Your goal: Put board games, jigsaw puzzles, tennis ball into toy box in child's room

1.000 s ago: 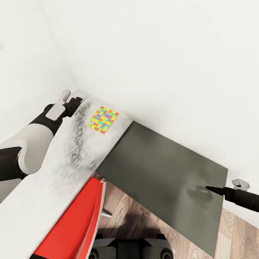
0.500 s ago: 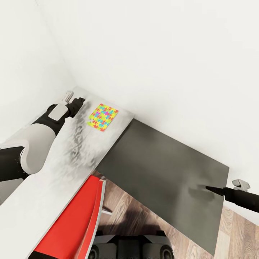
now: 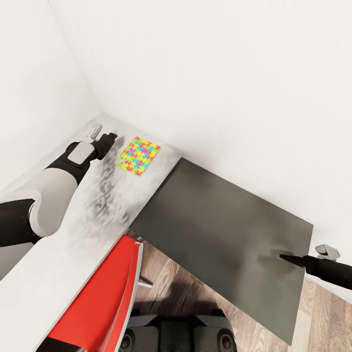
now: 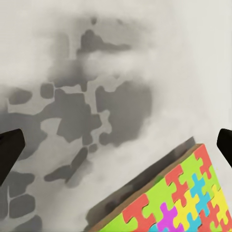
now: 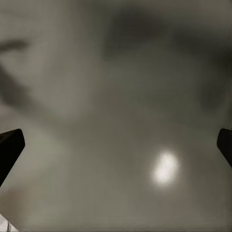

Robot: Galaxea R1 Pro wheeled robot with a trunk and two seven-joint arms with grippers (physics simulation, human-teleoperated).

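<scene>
1. Jigsaw puzzle first: one thin square board of interlocking yellow, pink, blue, green and orange pieces (image 3: pixel 139 155) lies flat on the long desk with the pale grey-white top (image 3: pixel 58 254), close to the wall and near the desk's end.
2. Far left, the left gripper (image 3: pixel 108 139) hovers over the desktop just beside the puzzle's edge. Over the last second it has crept toward the puzzle, which stayed put – a lining-up, as I read it, not yet a grasp.
3. Its wrist camera shows the two dark fingertips (image 4: pixel 8 150) spread wide with nothing between them, and a corner of the puzzle (image 4: pixel 179 203) just ahead.
4. Centre: a red chair (image 3: pixel 105 298) is tucked under the desk, beside the dark grey side panel (image 3: pixel 225 234).
5. Far right, the right gripper (image 3: pixel 288 257) hangs by that panel, unmoved in the meantime; its wrist view shows its fingertips (image 5: pixel 9 145) wide apart – empty.
6. Judgement: the puzzle remains to be picked up; being so thin, its edge looks hard to catch.
</scene>
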